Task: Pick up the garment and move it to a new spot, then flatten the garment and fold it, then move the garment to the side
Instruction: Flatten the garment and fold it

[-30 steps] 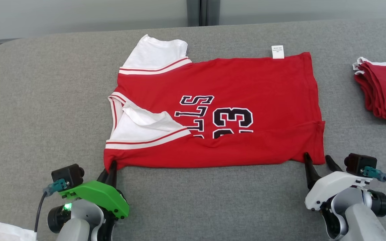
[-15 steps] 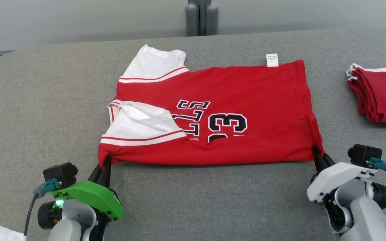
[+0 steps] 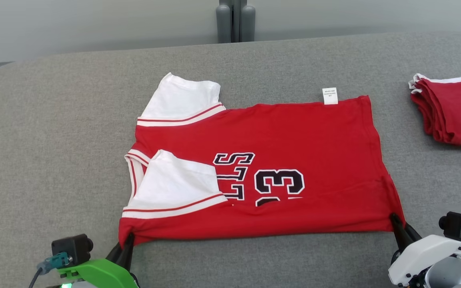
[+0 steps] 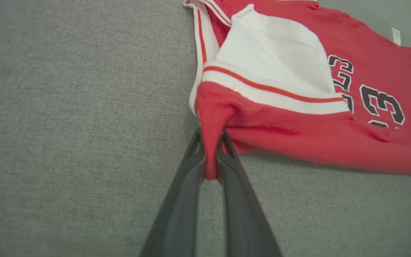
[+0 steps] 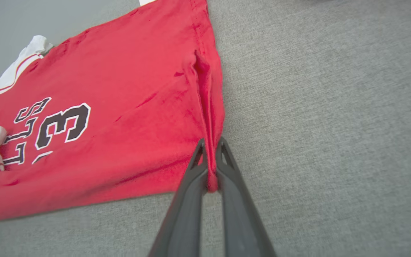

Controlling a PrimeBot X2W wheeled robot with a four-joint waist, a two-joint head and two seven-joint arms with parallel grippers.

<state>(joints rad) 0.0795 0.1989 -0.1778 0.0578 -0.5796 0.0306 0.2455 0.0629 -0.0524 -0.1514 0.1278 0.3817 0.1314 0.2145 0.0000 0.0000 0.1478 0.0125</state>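
On a grey cloth-covered table [image 3: 46, 152], a red jersey [image 3: 294, 136] with white sleeves lies spread out flat, its neck end toward the robot's left and its hem toward the robot's right. Black letters and the number 23 [image 3: 279, 182] are printed across its middle. A fold of red cloth along the near edge covers the lower part of that print. One white sleeve [image 3: 182, 100] sticks out at the far left. The other sleeve [image 3: 176, 186] is folded over onto the red body, near the left corner. A small white label [image 3: 329, 96] pokes out from the far edge.

At the lower left of the head view, the left gripper [image 3: 125, 245] is pinched tight on the jersey's near left corner. Its wrist view shows a tuck of red cloth clamped between the two dark fingers and pulled into a small peak just below the folded sleeve. At the lower right, the right gripper [image 3: 397, 225] is likewise closed on the near right corner at the hem. Its wrist view shows a raised ridge of cloth running up from the fingertips along the hem.

All of the jersey lies beyond the two grippers, and its near edge runs almost straight between them. A pile of folded red garments [image 3: 454, 112] sits at the far right, well apart from the jersey.
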